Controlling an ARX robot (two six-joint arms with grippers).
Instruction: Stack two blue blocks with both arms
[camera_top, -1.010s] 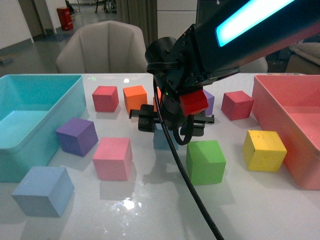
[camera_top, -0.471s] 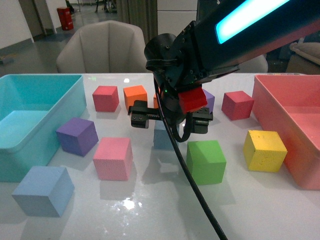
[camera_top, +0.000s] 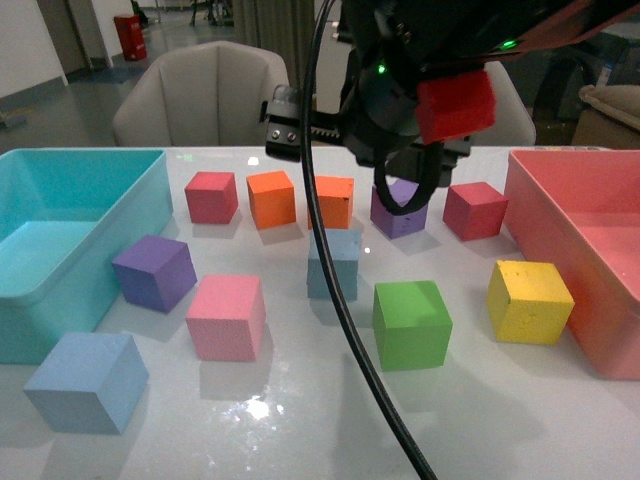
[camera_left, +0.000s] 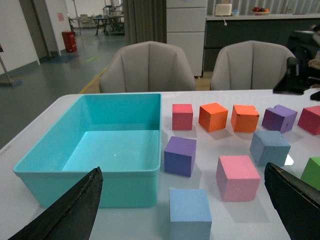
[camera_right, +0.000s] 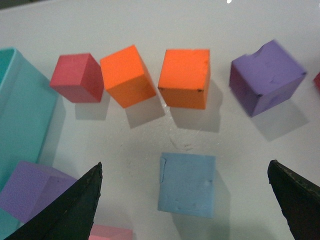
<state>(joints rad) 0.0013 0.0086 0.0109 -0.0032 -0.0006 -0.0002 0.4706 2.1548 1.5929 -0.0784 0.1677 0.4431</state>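
Observation:
One blue block (camera_top: 85, 380) rests near the table's front left corner, beside the turquoise bin. The other blue block (camera_top: 335, 262) sits mid-table, a black cable crossing in front of it. My right gripper (camera_top: 365, 135) hangs open high above the back row of cubes. In the right wrist view the mid-table block (camera_right: 187, 184) lies on the table between and far below the open gripper (camera_right: 184, 167). In the left wrist view my left gripper (camera_left: 182, 170) is open and empty, with the front-left block (camera_left: 189, 212) between its fingers' lines and the mid-table block (camera_left: 269, 146) further off.
A turquoise bin (camera_top: 150, 205) stands at the left and a pink bin (camera_top: 530, 210) at the right. Red (camera_top: 211, 196), two orange (camera_top: 271, 198), purple (camera_top: 153, 272), pink (camera_top: 226, 316), green (camera_top: 411, 323), yellow (camera_top: 528, 300) and maroon (camera_top: 473, 210) cubes surround the blue blocks.
My right gripper has risen from just over the mid-table blue block to high above the table. That block stays on the table, uncovered.

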